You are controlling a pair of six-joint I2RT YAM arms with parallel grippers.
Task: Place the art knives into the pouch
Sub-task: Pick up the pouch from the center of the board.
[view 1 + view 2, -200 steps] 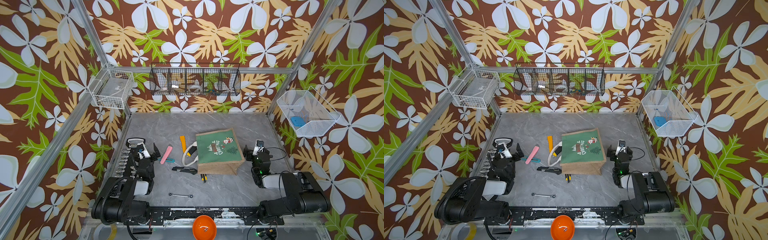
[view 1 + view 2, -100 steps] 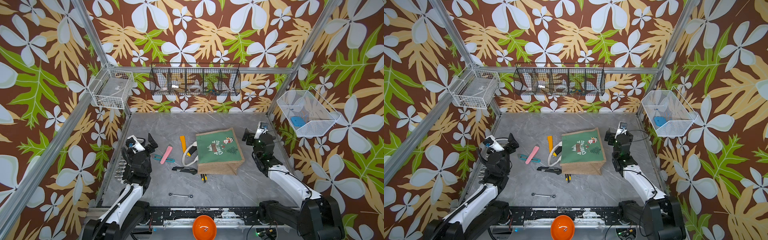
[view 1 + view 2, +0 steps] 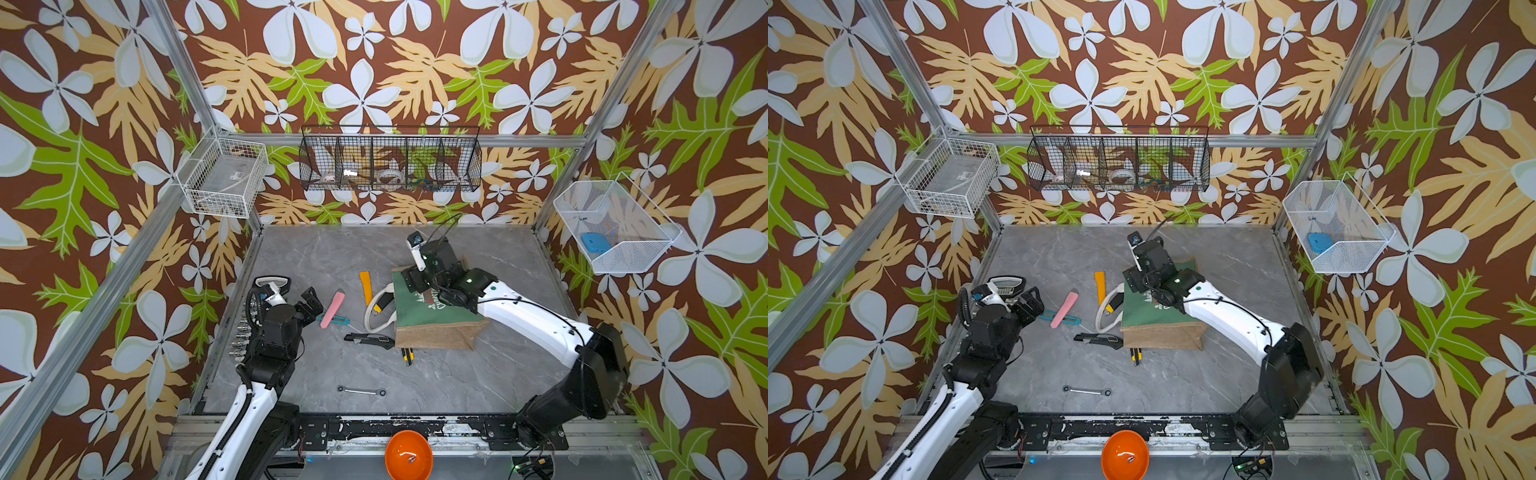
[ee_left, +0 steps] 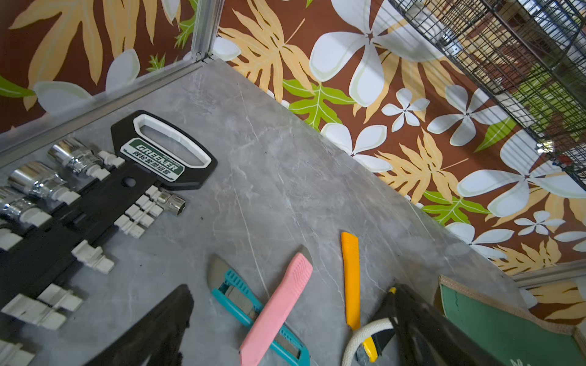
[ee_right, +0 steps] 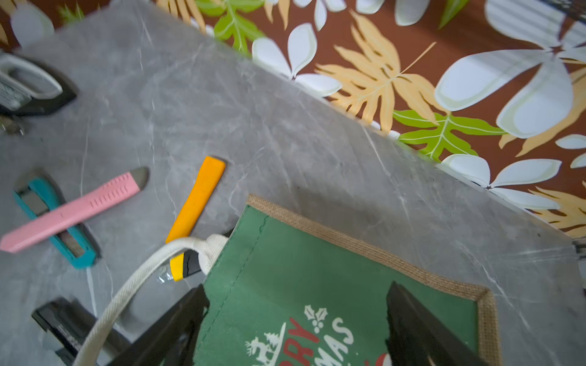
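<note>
1. Far left: a socket rack (image 4: 126, 190) lies along the left rail. It has no part in this job.
2. My left fingers (image 3: 311, 305) hang spread wide with nothing between them, well above the tabletop (image 3: 316, 257) just left of the cutters. I judge they are staged for a pick.
3. The pink cutter (image 4: 279, 304), which I take for the art knife, lies crossed over a teal cutter (image 4: 234, 298), apart from the pouch (image 3: 432, 316). Being on top, it should lift clear first.
4. The orange cutter (image 3: 365, 286) has its near end tucked under the rope handle (image 5: 211, 250). A black cutter (image 3: 370, 340) lies nearer.
5. The pouch lies flat, green panel up, mouth facing left toward the cutters.
6. My right fingers (image 3: 412, 281), wide apart and empty, straddle the panel by the mouth's far corner, probably to open it. Whether they touch the pouch, I cannot tell.
</note>
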